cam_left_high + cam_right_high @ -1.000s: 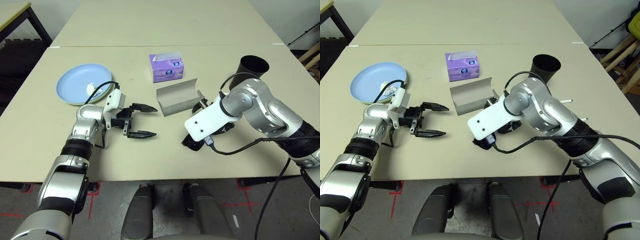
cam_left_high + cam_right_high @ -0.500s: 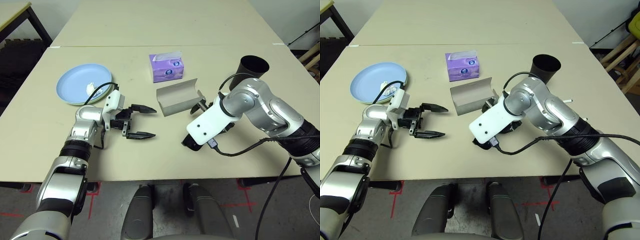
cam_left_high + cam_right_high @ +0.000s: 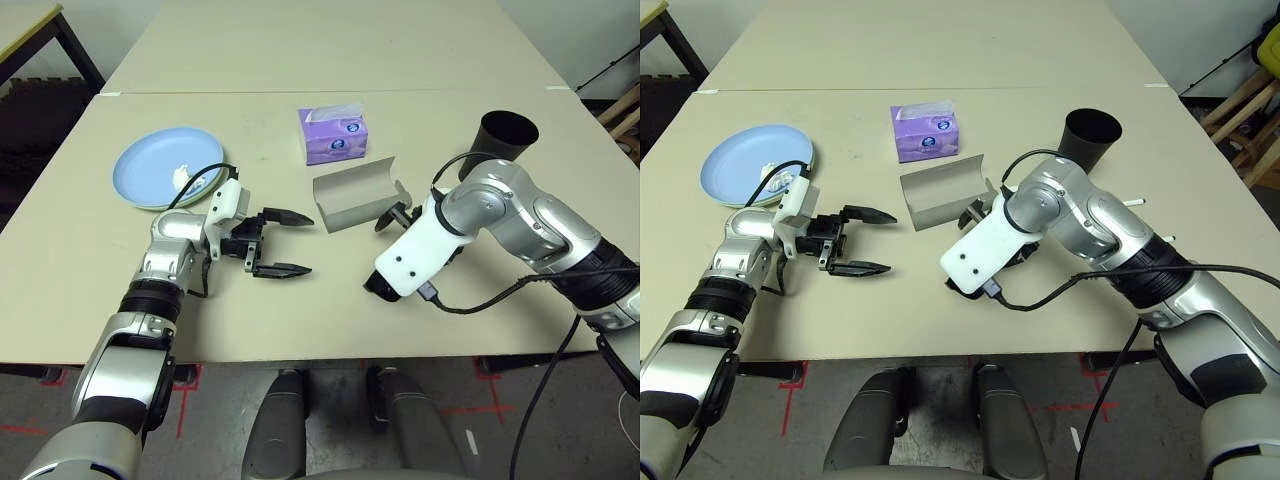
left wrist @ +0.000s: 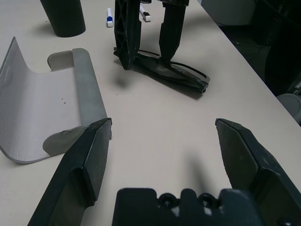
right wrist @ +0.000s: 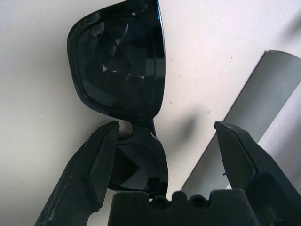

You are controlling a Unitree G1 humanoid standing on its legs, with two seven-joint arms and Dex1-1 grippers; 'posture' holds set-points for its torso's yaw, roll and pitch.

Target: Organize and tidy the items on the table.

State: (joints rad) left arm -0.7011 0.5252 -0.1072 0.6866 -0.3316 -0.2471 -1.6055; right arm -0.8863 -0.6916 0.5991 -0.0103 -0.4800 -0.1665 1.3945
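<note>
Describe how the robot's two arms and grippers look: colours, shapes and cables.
Both arms are silver with black ribbed bands near the joints. The left gripper has two black tapered fingers on a black base, beside a white block with a thin black cable looping over it. The right arm has rounded silver housings, a flat white wrist plate and black cables.

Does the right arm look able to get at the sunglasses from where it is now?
Probably yes. The right claw is open, pointing down right above the sunglasses lying flat on the table; the open glasses case sits just beside, not in between.
</note>
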